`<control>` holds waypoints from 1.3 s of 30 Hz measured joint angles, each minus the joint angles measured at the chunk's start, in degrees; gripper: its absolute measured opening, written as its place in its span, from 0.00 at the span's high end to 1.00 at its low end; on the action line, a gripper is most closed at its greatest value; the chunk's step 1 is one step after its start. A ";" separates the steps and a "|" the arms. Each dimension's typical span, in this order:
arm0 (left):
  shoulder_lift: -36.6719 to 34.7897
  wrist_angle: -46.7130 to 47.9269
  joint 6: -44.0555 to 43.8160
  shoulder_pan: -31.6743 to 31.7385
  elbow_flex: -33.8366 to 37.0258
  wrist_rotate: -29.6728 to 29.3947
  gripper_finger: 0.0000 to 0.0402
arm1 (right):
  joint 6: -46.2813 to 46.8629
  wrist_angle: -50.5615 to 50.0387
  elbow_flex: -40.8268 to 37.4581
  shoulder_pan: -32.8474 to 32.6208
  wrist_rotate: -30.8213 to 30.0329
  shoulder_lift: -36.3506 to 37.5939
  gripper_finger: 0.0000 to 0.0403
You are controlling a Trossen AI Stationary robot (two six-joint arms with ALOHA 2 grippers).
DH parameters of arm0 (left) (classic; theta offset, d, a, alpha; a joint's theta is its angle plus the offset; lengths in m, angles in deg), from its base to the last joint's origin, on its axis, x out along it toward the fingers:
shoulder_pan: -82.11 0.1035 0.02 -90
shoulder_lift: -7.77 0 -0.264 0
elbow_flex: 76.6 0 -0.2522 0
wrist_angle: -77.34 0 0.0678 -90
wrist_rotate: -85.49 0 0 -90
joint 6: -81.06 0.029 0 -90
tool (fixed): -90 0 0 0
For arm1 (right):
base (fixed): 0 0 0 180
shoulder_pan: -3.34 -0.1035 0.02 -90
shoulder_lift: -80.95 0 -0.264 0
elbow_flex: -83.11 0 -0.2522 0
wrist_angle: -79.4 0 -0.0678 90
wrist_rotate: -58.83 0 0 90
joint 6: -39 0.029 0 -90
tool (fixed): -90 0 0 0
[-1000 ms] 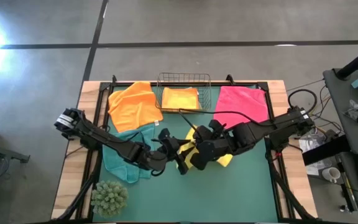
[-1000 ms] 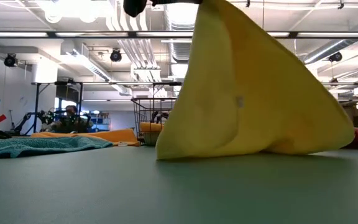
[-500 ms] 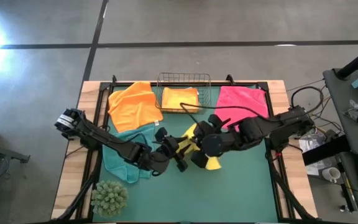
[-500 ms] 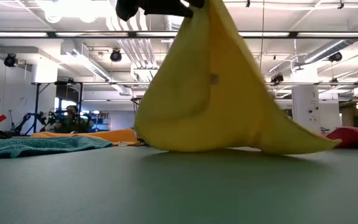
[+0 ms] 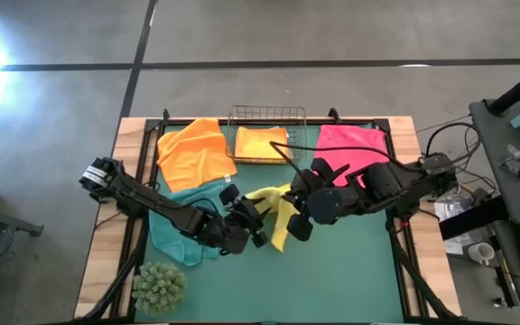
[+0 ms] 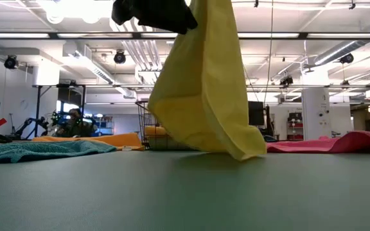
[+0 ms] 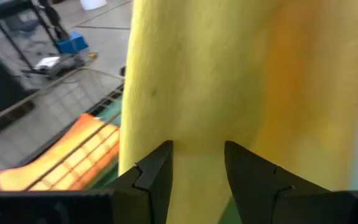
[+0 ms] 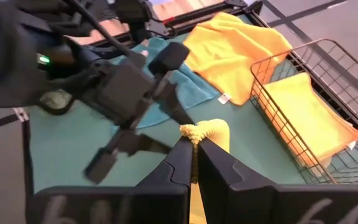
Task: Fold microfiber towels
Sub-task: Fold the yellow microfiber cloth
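A: What moved in the last second?

B: The right hand (image 5: 298,187) rose, carrying its corner of the yellow towel (image 5: 276,209) along.

A: And the towel's shape?

B: From low down it was a broad tent spread on the tabletop (image 6: 185,192). Now the towel (image 6: 204,83) hangs narrow and steep.

A: Anything uncovered?

B: Yes, the pink towel (image 6: 329,142) shows behind it, where before only an edge peeked out.

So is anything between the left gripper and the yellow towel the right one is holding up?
Nothing visible. The left gripper is open right at the hanging yellow towel, with cloth filling its view; the right gripper pinches the towel's top edge.
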 joint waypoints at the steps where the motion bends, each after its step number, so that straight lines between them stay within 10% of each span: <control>1: 0.00 0.92 -0.01 0.00 0.00 -0.39 0.68 | -0.03 0.02 0.51 -0.29 0.02 -0.03 0.98; 27: 3.18 5.79 0.39 -5.59 1.46 4.75 0.68 | -4.08 -5.99 13.35 -0.56 0.17 -0.01 0.98; 39: 6.76 4.60 5.48 -6.37 1.49 -9.97 0.68 | -4.08 -5.86 15.07 -0.53 0.04 -0.01 0.98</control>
